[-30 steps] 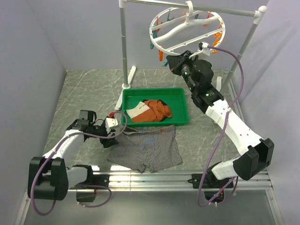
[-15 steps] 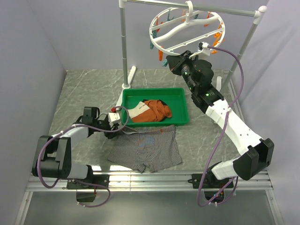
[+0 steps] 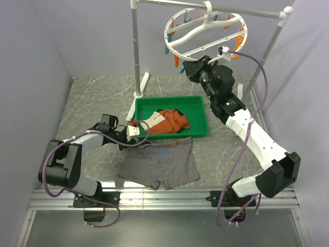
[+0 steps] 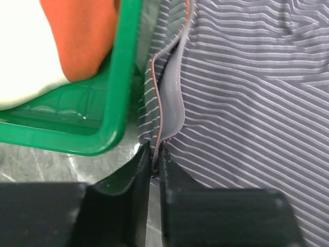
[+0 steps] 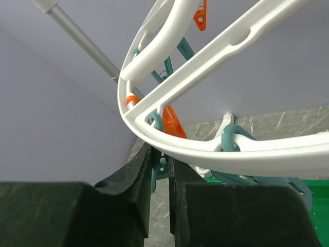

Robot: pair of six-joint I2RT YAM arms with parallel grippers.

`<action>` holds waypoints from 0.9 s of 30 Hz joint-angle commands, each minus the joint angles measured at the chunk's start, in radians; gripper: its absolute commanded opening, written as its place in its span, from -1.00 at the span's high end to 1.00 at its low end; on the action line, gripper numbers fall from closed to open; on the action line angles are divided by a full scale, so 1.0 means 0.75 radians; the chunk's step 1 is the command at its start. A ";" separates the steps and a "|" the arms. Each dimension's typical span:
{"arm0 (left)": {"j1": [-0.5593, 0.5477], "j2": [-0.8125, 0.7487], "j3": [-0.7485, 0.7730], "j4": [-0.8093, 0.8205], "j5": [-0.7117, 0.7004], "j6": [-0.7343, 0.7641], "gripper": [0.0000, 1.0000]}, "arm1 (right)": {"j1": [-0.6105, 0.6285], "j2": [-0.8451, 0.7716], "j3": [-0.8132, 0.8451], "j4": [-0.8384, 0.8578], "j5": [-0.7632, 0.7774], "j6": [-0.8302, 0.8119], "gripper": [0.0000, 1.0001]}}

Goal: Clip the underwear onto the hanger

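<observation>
The underwear (image 3: 159, 164) lies flat on the table just in front of the green tray, a striped grey brief (image 4: 247, 77). My left gripper (image 3: 134, 138) is low at its back left corner, shut on the waistband edge (image 4: 172, 92), and the cloth fold is pinched between the tips (image 4: 154, 153). The hanger (image 3: 205, 31) is a white ring that hangs from the rack bar at the back right. My right gripper (image 3: 186, 69) is raised under its near rim (image 5: 205, 149) and is shut (image 5: 159, 164) on a teal clothespin (image 5: 157, 170).
A green tray (image 3: 169, 99) behind the underwear holds an orange-rust garment (image 3: 175, 119) and a white cloth (image 3: 150, 121); its rim (image 4: 121, 77) is right beside my left fingers. The rack's upright pole (image 3: 135, 51) stands behind the tray. An orange clothespin (image 5: 172, 123) hangs by the teal one.
My left gripper has moved right along the table to the underwear's waistband corner and closed on it. The right arm and hanger have not moved.
</observation>
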 commanded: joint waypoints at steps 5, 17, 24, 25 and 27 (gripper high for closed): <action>-0.020 -0.118 0.073 -0.284 0.083 0.150 0.95 | -0.025 -0.027 0.003 0.029 0.020 0.005 1.00; -0.362 -0.092 0.241 -0.344 0.085 -0.257 0.99 | -0.023 -0.027 -0.003 0.031 0.003 0.005 1.00; -0.548 0.086 0.351 -0.152 0.051 -0.566 0.99 | -0.025 -0.015 -0.001 0.031 -0.003 0.005 1.00; -0.591 0.113 0.352 -0.103 0.034 -0.609 0.99 | -0.025 -0.015 0.001 0.029 -0.003 0.005 1.00; -0.614 0.156 0.358 -0.009 0.010 -0.701 0.99 | -0.021 -0.013 0.001 0.027 -0.005 0.007 1.00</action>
